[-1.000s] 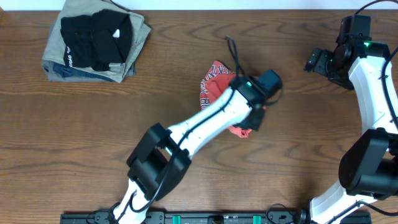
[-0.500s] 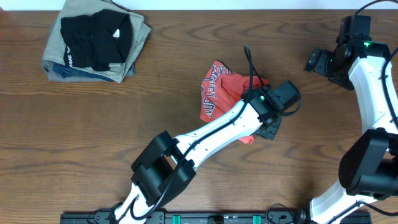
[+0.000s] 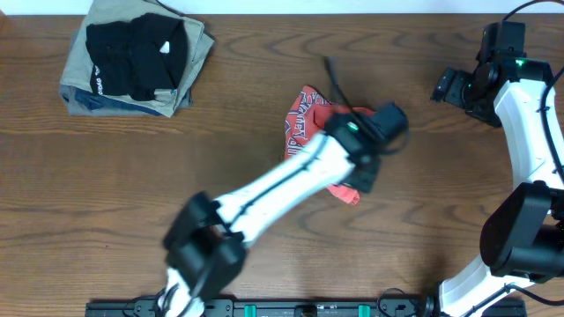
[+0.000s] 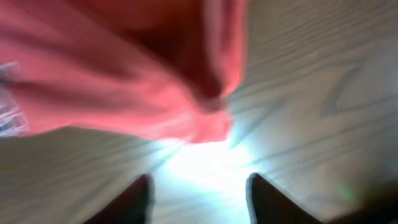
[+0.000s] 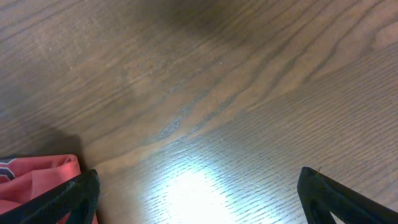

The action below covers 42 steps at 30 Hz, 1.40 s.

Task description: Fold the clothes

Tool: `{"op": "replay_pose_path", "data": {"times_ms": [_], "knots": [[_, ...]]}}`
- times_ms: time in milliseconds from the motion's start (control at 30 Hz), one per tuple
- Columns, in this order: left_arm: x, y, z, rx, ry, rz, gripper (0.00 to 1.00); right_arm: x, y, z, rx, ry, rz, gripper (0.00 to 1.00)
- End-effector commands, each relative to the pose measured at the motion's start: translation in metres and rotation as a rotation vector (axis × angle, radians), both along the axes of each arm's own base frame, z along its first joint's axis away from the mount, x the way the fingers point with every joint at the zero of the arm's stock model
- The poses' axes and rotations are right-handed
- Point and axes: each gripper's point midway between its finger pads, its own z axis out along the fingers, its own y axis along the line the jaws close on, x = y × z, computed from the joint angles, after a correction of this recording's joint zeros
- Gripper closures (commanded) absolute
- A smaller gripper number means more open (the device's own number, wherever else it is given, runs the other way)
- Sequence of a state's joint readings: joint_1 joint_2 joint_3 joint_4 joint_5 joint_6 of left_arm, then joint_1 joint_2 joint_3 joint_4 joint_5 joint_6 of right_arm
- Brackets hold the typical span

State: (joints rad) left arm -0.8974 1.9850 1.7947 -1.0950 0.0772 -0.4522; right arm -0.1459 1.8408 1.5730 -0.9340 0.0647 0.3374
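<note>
The clothes, a coral-red T-shirt (image 3: 304, 123) with white lettering, lie bunched in the middle of the table. My left arm reaches across the shirt, so part of it is hidden. The left gripper (image 3: 364, 173) hovers over the shirt's right edge. In the blurred left wrist view the red cloth (image 4: 124, 74) fills the top. The left gripper (image 4: 199, 194) is open there, with only bare wood between its fingers. My right gripper (image 3: 449, 86) hangs at the far right, away from the shirt. It stands wide open (image 5: 199, 200) over bare table, with a corner of the shirt (image 5: 31, 180) at lower left.
A stack of folded garments (image 3: 132, 57) sits at the back left: a black one on top of khaki and blue-grey ones. The left arm's black cable (image 3: 335, 75) arches above the shirt. The wooden table (image 3: 458, 194) shows bare between the shirt and the right arm.
The left gripper has gone from shut to open and let go of the shirt. The left arm swung right, then back left over the cloth. The right arm has not moved.
</note>
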Motion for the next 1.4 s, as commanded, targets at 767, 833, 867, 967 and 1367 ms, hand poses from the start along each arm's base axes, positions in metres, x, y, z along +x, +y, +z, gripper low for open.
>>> {"op": "replay_pose_path", "data": {"times_ms": [767,833,867,967,1367], "knots": [[0.044,0.295,-0.048,0.439,0.113,0.761,0.02,-0.004,0.019,-0.004,0.126,0.011,-0.005,0.01],[0.038,0.304,-0.062,0.443,0.131,0.783,0.02,-0.010,0.044,-0.004,0.265,0.033,0.033,0.01],[0.036,0.306,-0.067,0.445,0.136,0.790,0.02,-0.009,0.055,-0.002,0.325,0.027,0.046,0.01],[0.030,0.309,-0.083,0.432,0.154,0.802,0.02,-0.006,0.087,0.009,0.495,-0.003,0.116,0.04],[0.021,0.296,-0.114,0.351,0.183,0.807,0.02,0.015,0.169,0.003,0.112,-0.069,0.438,0.14]]}}
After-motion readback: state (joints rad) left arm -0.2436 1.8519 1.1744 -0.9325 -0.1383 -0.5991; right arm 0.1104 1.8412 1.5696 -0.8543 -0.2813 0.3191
